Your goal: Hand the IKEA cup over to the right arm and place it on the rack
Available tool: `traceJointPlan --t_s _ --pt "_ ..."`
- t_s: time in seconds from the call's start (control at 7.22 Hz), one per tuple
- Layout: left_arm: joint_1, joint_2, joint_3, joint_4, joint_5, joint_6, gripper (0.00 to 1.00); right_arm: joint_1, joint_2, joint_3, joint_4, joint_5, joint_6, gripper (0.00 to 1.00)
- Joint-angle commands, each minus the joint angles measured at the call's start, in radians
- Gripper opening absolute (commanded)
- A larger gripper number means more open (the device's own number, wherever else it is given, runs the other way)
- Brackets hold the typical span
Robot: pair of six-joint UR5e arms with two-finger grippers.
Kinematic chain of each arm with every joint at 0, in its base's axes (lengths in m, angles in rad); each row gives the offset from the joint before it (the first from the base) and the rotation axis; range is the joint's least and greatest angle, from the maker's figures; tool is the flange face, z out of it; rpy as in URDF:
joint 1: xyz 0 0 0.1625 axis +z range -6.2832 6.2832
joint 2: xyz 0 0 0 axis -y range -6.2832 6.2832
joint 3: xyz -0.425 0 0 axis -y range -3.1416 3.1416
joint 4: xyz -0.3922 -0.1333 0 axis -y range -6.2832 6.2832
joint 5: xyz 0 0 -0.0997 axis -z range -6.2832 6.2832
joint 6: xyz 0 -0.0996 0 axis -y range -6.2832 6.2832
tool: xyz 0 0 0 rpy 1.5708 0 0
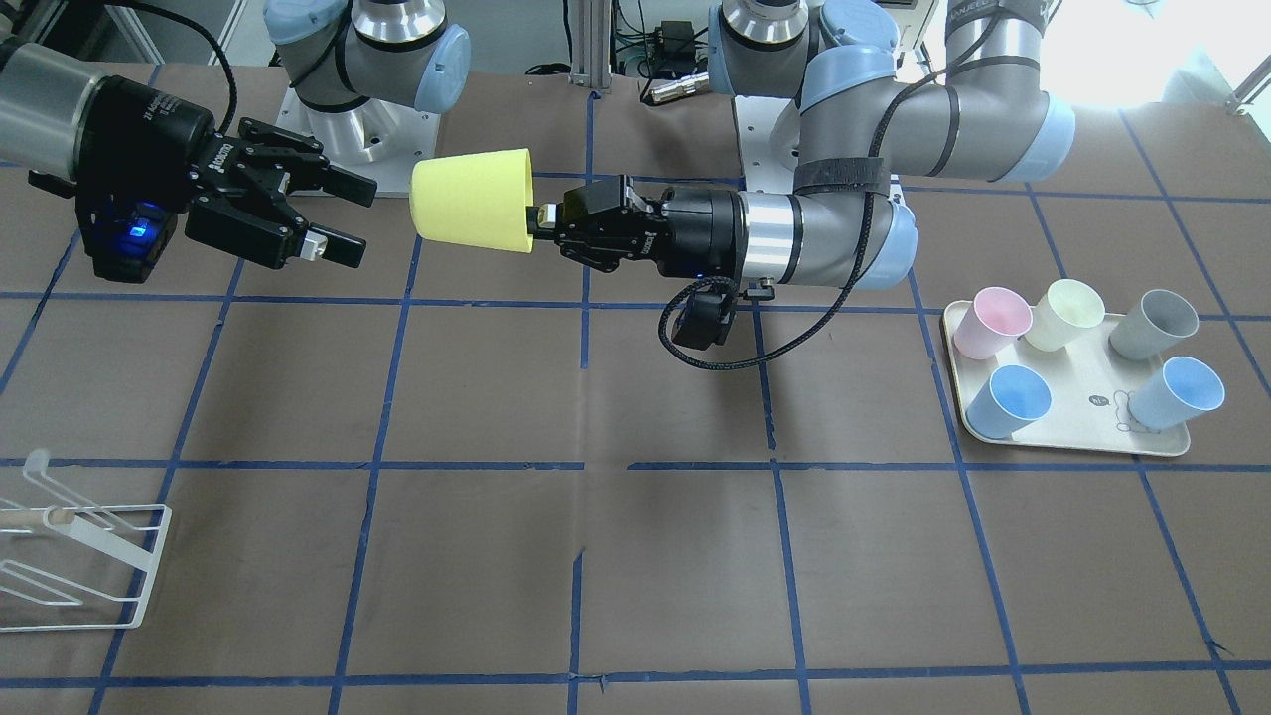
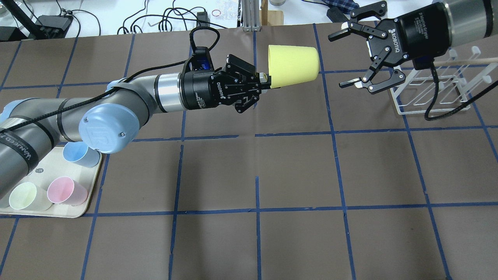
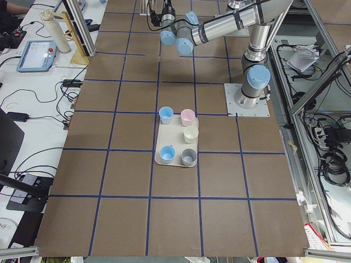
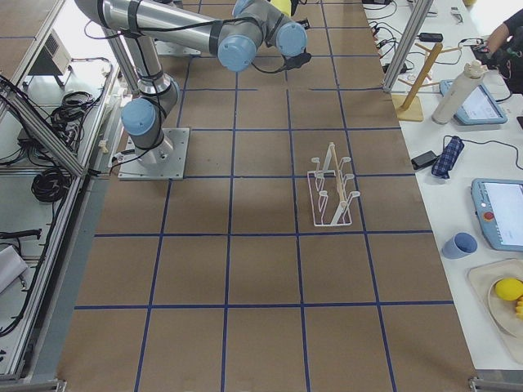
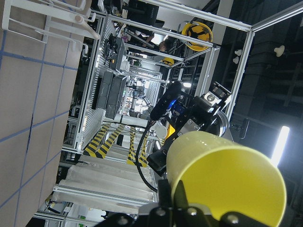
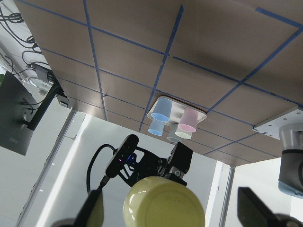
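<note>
My left gripper [image 1: 541, 220] [image 2: 266, 81] is shut on the rim of the bright yellow IKEA cup [image 1: 472, 199] [image 2: 292, 64]. It holds the cup on its side in the air, base pointing toward my right gripper [image 1: 355, 220] [image 2: 340, 60]. The right gripper is open and empty, a short gap from the cup's base. The right wrist view shows the cup's base [image 6: 163, 203] centred between my spread fingers [image 6: 92, 215]. The cup fills the lower left wrist view [image 5: 227, 179]. The white wire rack [image 1: 89, 556] [image 2: 432, 87] [image 4: 331, 192] stands empty on the table beyond the right gripper.
A cream tray [image 1: 1092, 402] [image 2: 83, 208] [image 3: 159, 159] on my left side holds pink [image 1: 991, 320], pale cream [image 1: 1062, 313], grey [image 1: 1152, 323] and two blue cups [image 1: 1008, 399]. The brown table has blue tape grid lines. Cables and equipment lie beyond the far edge.
</note>
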Motion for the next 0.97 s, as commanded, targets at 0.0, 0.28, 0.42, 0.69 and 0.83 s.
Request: traceJointPlan --t_s 0.0,0.28,0.42,0.69,0.83 --pt "0.000 0.001 0.000 0.000 0.001 -0.002 0.00 0.038 0.007 -0.010 -0.005 0.035 0.053 1.00" --pt "0.000 -0.001 0.000 0.000 0.001 0.000 0.00 0.102 0.040 -0.012 -0.036 0.035 0.046 1.00" --pt "0.000 -0.004 0.000 0.000 0.001 0.000 0.00 0.110 0.045 -0.012 -0.034 0.034 0.047 1.00" --pt "0.000 -0.003 -0.002 0.000 -0.002 -0.002 0.00 0.113 0.036 -0.019 -0.033 0.037 0.049 1.00" --pt "0.000 -0.003 -0.002 0.001 0.000 -0.002 0.00 0.118 0.039 -0.020 -0.034 0.035 0.044 1.00"
